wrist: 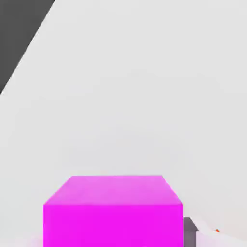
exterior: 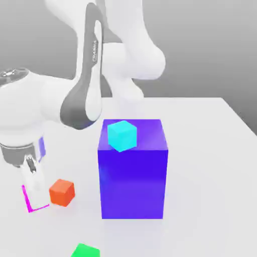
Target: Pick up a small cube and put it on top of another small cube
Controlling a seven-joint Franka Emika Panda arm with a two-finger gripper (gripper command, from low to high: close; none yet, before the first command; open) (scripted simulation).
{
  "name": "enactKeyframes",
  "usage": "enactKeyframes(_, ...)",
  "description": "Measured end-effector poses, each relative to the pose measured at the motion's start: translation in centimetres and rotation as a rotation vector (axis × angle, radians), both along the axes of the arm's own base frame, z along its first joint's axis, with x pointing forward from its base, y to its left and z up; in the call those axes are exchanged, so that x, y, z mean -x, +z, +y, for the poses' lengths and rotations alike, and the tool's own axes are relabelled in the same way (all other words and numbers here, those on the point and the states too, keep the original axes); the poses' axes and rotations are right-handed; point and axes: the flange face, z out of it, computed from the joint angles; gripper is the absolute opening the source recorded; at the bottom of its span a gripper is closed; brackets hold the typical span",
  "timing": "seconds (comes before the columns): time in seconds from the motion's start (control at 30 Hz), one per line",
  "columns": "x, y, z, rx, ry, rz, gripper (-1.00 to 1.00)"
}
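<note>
Small cube (wrist: 113, 212) clenched in the end effector (exterior: 34, 193); exterior view adds orange cube (exterior: 62, 192) beside it

**Count of blocks on the table**

One big blue block (exterior: 132, 175). One cyan cube (exterior: 122, 135) on top of it. One orange cube (exterior: 61, 192). One green cube (exterior: 84, 250). One small magenta cube (wrist: 113, 212). Five in all.

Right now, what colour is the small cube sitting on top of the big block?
Cyan, clearest in the exterior view, atop the blue block.
</note>
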Motion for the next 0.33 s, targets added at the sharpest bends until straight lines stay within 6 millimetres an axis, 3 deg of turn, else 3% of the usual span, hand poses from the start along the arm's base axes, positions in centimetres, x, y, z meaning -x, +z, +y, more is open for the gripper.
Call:
enactKeyframes(0.07,-3.4,0.8,4.5,-0.004,0.15,-0.002,-1.0)
enactKeyframes(0.1,-4.3,0.3,5.7,-0.005,0.187,-0.002,-1.0)
enactKeyframes(0.2,-5.0,-3.5,6.8,-0.006,0.219,-0.003,-1.0)
enactKeyframes(0.23,-5.0,-4.6,6.9,-0.006,0.221,-0.002,1.0)
enactKeyframes(0.33,-5.0,-4.6,6.9,-0.006,0.221,-0.002,1.0)
